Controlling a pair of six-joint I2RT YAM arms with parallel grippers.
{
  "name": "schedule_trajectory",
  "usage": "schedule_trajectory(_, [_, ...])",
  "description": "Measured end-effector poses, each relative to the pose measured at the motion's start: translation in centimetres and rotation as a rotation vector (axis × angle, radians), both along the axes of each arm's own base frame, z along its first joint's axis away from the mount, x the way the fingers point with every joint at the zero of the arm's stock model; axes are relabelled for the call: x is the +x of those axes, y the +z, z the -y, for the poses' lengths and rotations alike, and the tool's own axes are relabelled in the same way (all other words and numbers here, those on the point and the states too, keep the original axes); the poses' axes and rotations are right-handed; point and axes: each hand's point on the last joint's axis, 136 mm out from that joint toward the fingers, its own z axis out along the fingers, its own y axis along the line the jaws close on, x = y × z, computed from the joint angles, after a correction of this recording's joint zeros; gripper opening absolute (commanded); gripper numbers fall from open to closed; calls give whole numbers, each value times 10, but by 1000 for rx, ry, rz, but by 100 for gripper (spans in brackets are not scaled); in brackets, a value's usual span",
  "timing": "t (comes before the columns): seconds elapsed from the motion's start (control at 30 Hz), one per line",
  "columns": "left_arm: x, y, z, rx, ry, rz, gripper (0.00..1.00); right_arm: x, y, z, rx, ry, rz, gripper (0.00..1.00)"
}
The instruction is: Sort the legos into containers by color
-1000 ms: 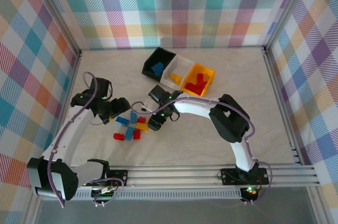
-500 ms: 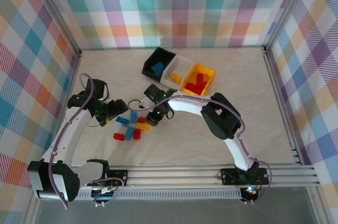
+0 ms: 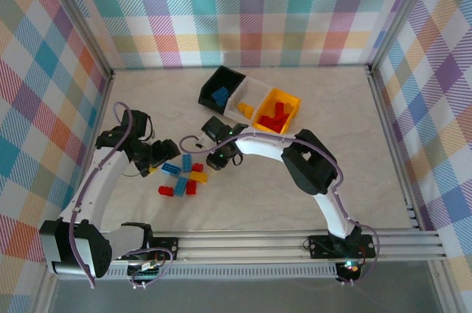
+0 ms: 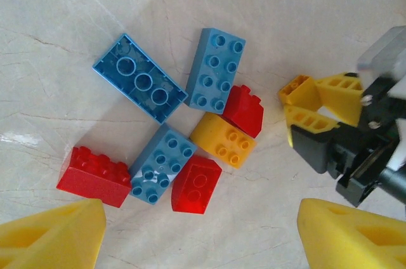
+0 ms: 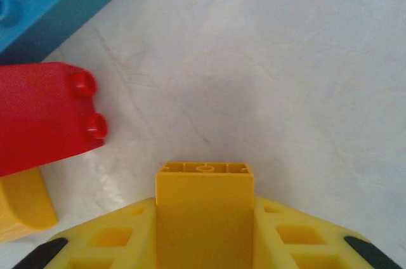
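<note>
While the R gripper [image 3: 219, 158] sits low over the table [image 3: 346, 128], left of mid, its fingers [image 5: 127, 221] are pinched narrow on a small yellow lego [image 5: 204, 205], one finger each side; the brick's end pokes out past the tips. L gripper [image 3: 168, 150] hovers near it, toward the left edge, jaws wide w/ nothing btwn them.

Loose pile lies btwn the two grippers, a bit nearer the front edge:
- upside-down blue brick [image 4: 139, 78]
- light-blue brick [image 4: 216, 69] just beside it
- red sloped piece [image 4: 244, 110] touching a yellow brick [image 4: 223, 139]
- second light-blue brick [image 4: 158, 164], w/ another red sloped piece [image 4: 196, 183] against it
- red brick [image 4: 92, 177] at the pile's outer side

Containers stand joined in a slanted row toward the far edge, near mid: black bin [image 3: 209, 84] w/ blue pieces, white bin [image 3: 259, 86] w/ a yellow piece, yellow-orange bin [image 3: 293, 102] w/ red pieces.
</note>
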Motion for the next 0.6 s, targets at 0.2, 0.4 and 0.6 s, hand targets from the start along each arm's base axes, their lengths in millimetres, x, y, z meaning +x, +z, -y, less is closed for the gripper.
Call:
schedule_trajectory(0.2, [1,-5,0,4,-6,-19,80,44,35,18,73,-163,13,34])
schedule_trajectory(0.4, [-1,-6,5,11,-47,-18,80,121,100,50,204,-358,92,34])
schedule_trajectory(0.6, [-8,-7,23,29,-142,-38,80,195,126,82,273,-501,152,34])
